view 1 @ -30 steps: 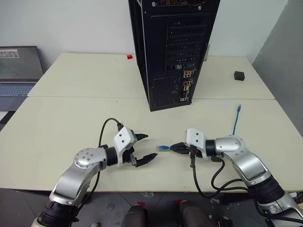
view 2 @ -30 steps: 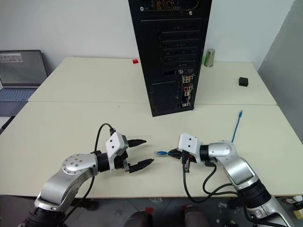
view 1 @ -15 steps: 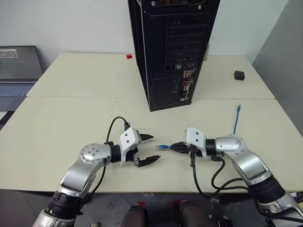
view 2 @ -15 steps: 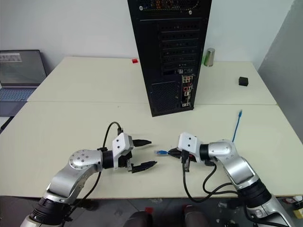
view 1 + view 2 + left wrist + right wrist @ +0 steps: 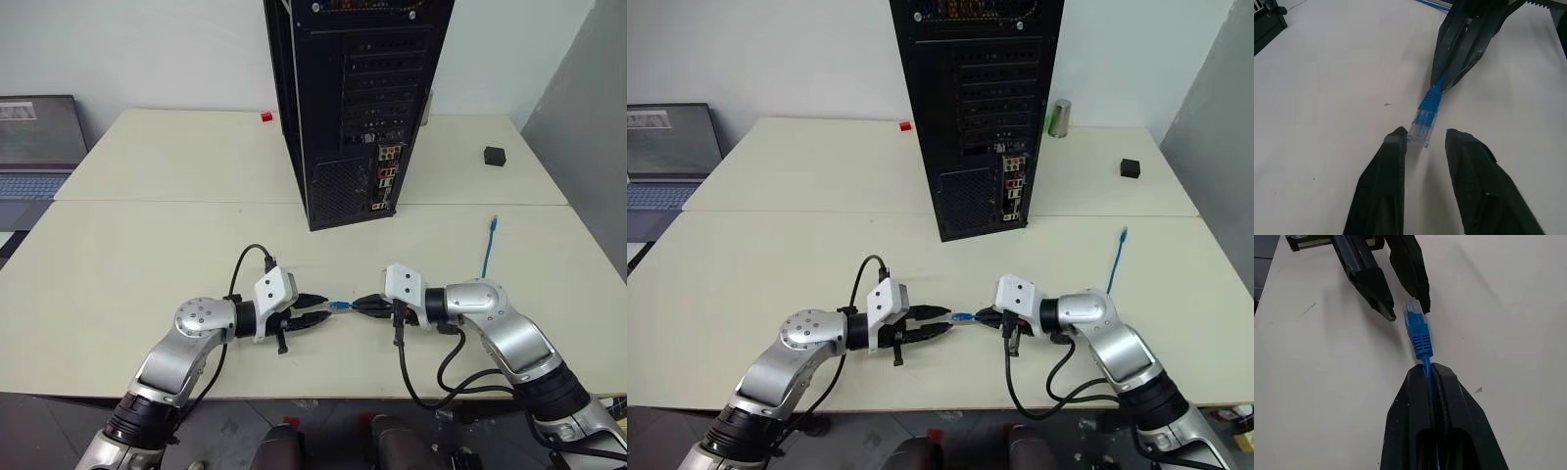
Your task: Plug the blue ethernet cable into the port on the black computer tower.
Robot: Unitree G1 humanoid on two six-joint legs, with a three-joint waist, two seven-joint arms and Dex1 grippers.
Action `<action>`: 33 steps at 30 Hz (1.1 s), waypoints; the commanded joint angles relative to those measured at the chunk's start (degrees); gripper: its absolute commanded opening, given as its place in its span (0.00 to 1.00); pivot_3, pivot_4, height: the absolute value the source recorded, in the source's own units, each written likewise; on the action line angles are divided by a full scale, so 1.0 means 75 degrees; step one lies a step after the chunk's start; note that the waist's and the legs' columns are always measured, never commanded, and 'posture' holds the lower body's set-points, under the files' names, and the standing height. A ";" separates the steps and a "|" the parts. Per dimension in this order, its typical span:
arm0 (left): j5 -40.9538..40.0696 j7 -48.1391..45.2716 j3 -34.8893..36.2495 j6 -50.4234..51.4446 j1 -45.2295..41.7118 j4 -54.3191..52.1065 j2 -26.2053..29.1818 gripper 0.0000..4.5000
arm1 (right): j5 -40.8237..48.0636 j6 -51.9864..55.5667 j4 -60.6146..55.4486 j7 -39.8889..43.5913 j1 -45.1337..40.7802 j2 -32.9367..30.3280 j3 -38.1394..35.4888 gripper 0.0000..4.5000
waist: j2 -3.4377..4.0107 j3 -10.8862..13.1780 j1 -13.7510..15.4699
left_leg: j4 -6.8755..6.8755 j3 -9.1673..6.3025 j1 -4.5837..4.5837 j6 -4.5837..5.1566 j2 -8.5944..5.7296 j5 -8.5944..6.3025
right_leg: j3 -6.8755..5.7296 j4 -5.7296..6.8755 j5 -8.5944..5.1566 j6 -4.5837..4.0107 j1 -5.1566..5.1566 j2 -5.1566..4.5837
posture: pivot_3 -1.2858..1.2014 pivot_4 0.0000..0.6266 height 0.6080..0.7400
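Tabletop [image 5: 1312,73]: wrist views show claws apparently flanking cable plug [image 5: 1422,125].

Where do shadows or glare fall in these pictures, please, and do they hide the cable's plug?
Left wrist view: the left fingers throw soft shadows on the table, and the cable's plug is evenly lit. Right wrist view: a soft shadow lies beside the plug, with no glare. Head views: the light is even, but the tower has a dark rear whose small sockets are hard to tell.

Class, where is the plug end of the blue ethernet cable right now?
The blue ethernet cable has its plug above the table, sticking out of the shut right gripper toward the left gripper.
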 commanded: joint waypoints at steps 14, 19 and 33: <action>0.0199 -0.0109 0.0025 -0.0453 0.0054 -0.0122 -0.0028 0.06 | 0.0607 0.0143 -0.0451 0.0763 -0.0266 -0.0390 -0.0181 0.34 | 0.0000 0.0000 0.0002 | 0.0001 -0.0001 -0.0001 0.0000 -0.0001 0.0000 | -0.0004 0.0001 0.0000 0.0000 0.0000 0.0000 | 0.52 0.24 1.00; 0.0340 -0.0136 0.0023 -0.0876 0.0141 -0.0214 0.0027 0.06 | 0.1650 0.1271 -0.0185 0.1206 -0.0638 -0.0714 -0.0794 0.59 | 0.0002 0.0002 0.0006 | 0.0004 -0.0002 0.0000 0.0000 -0.0001 0.0000 | -0.0005 0.0001 0.0000 0.0000 0.0003 -0.0001 | 0.52 0.24 1.00; 0.2344 0.1399 0.0319 -0.6130 0.0801 0.0349 0.0020 0.06 | 0.3507 0.4021 -0.0225 0.0382 -0.0725 0.0063 -0.1408 0.61 | 0.0003 0.0002 0.0022 | 0.0004 -0.0013 -0.0013 0.0001 -0.0009 0.0000 | -0.0003 -0.0002 0.0001 -0.0001 -0.0002 -0.0021 | 0.52 0.24 1.00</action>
